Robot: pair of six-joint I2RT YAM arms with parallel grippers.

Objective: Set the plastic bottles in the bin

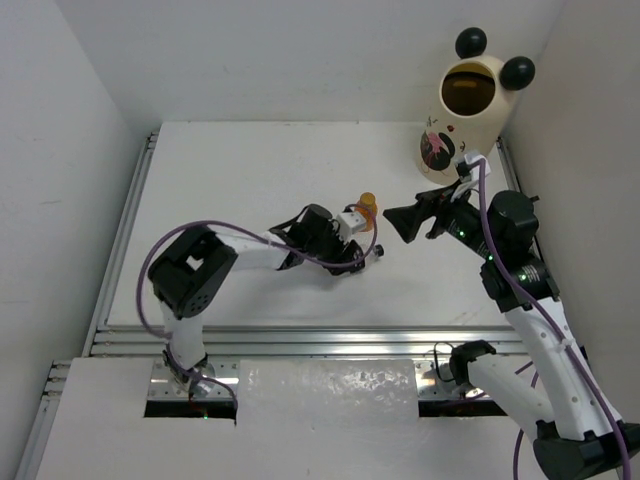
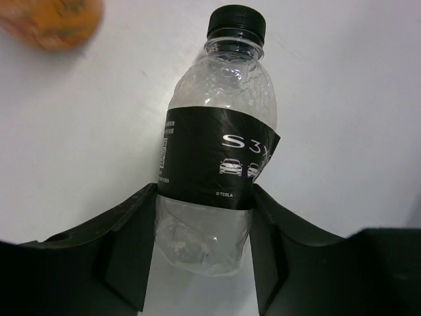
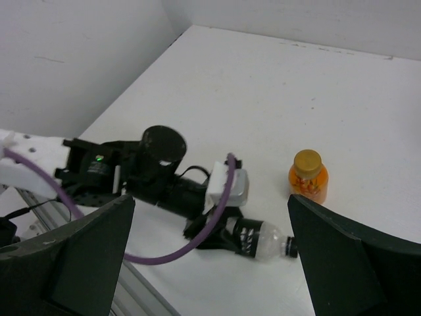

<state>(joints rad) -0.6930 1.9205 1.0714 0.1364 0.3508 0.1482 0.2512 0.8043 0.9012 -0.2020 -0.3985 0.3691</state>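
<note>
The clear bottle (image 2: 217, 164) lies on its side near the middle of the table (image 1: 250, 170), cap pointing right. The left gripper (image 2: 204, 197) is clamped on the bottle's lower body, a finger pressed against each side just below the black label. An orange bottle (image 1: 367, 208) stands upright just beyond it without touching it, the bin (image 1: 465, 115) stands in the far right corner, and between those two hangs the right gripper (image 1: 397, 226), jaws wide apart and holding nothing.

White table (image 1: 250, 180), clear black-labelled bottle (image 2: 217, 164) on its side, orange bottle (image 3: 308, 176) upright nearby, cream bin (image 1: 462, 110) at far-right corner
</note>
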